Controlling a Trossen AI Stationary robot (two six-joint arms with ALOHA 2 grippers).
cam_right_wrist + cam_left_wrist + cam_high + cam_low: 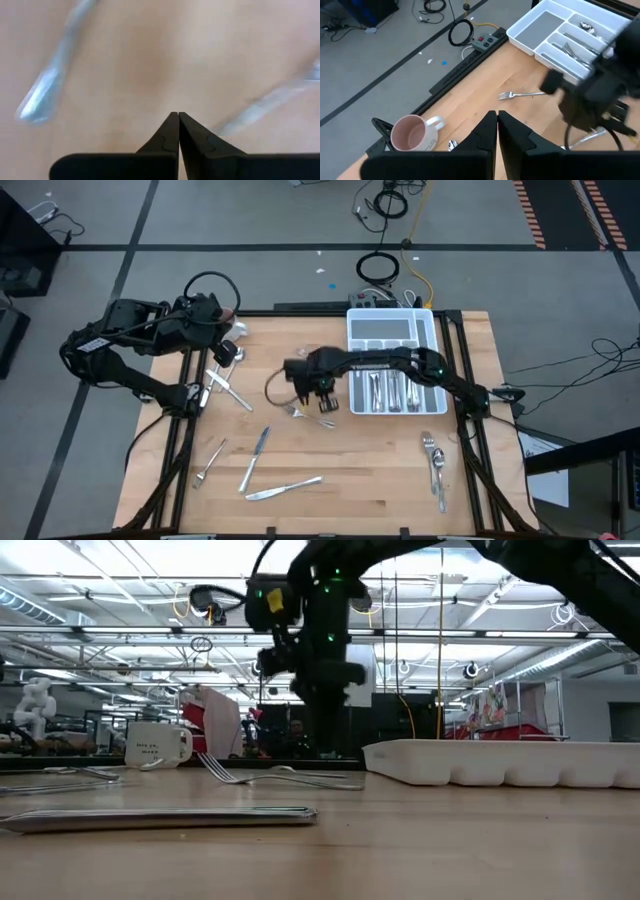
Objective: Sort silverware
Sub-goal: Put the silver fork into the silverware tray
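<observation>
Silverware lies scattered on the wooden table: a fork (210, 462) and two knives (255, 458) (283, 488) toward the near edge, a few pieces (433, 460) at the near right, others (229, 387) at the left, and a fork (520, 94) at the middle. More silverware (385, 388) lies in the white tray (393, 330). My right gripper (178, 117) hovers shut above the table's middle (318, 392), with blurred pieces (45, 95) beneath it. My left gripper (497, 117) is shut and hangs above the pink-and-white mug (412, 132) at the far left.
The tray (500, 760) stands at the far right of the table. The mug (229, 353) stands upright near the far left corner. A power strip and cables (482, 42) lie on the floor beyond the far edge. Bare wood (370, 470) shows at the near middle.
</observation>
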